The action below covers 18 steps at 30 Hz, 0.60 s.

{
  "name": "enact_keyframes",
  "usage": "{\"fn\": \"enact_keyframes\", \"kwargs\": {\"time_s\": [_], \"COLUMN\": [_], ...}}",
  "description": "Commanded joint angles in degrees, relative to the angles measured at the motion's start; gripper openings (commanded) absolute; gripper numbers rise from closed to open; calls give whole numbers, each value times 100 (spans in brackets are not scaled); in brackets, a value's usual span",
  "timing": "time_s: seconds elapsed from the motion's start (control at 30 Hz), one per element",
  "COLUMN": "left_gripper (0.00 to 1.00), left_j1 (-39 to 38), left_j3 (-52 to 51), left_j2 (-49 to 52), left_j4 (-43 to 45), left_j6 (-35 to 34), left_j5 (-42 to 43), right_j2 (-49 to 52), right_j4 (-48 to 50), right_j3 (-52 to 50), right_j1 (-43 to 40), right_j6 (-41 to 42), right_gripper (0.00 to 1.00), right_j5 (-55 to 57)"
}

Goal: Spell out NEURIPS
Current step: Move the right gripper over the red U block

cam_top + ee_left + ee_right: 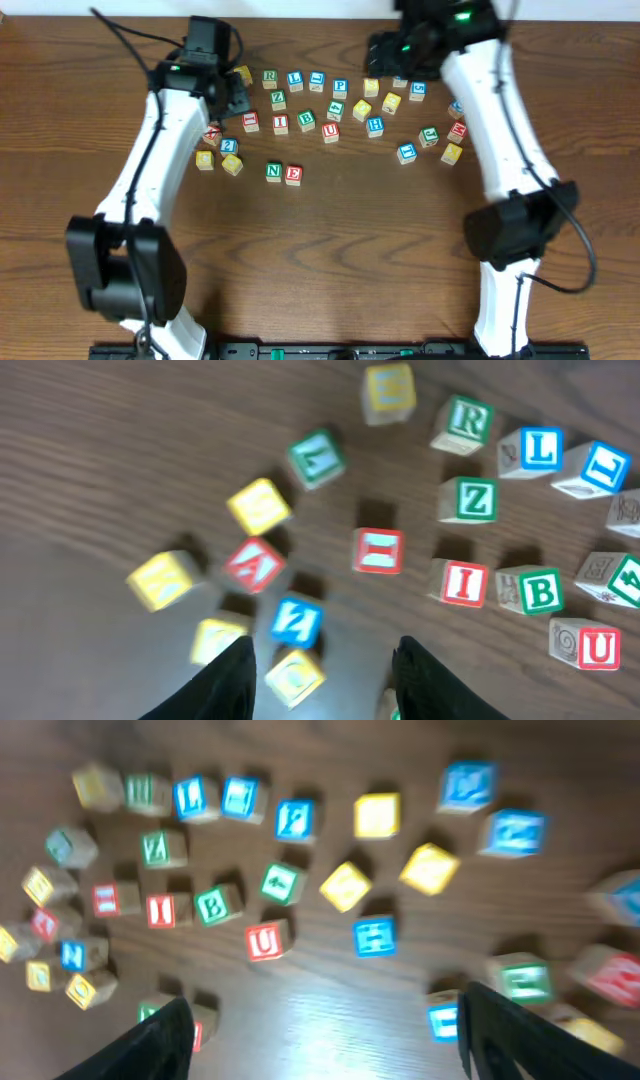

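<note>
A green N block [273,171] and a red E block [294,174] stand side by side in front of the scattered letter blocks. A red U block [331,131] lies among them; it also shows in the left wrist view [598,648] and the right wrist view [265,941]. A green R [467,420], a red I [463,582] and a blue P [340,87] lie in the pile. My left gripper [325,685] is open and empty above the pile's left side. My right gripper [320,1040] is open and empty, high above the pile's right side.
Other blocks lie round about: a green B [540,590], a green Z [475,500], a blue H [374,936], a blue E [443,1020] and several yellow ones [258,505]. Bare wooden table [360,240] lies in front of the pile.
</note>
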Motion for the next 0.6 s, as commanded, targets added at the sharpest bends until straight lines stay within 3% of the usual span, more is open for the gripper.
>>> {"fn": "enact_keyframes", "kwargs": {"time_s": [0.0, 0.2, 0.57], "left_gripper": [45, 50, 55], "left_j1": [122, 195, 192], "left_j3": [175, 173, 173], "left_j2": [-463, -481, -481], "left_j4": [-203, -483, -579], "left_j6": [166, 181, 179], "left_j5": [-308, -308, -306], "right_j2": [494, 1069, 1779], "right_j4": [63, 378, 407], "right_j3": [-17, -17, -17], "right_j1": [372, 791, 1161], "right_j6": [92, -33, 376], "right_gripper": [78, 67, 60], "right_j5": [87, 262, 833]}}
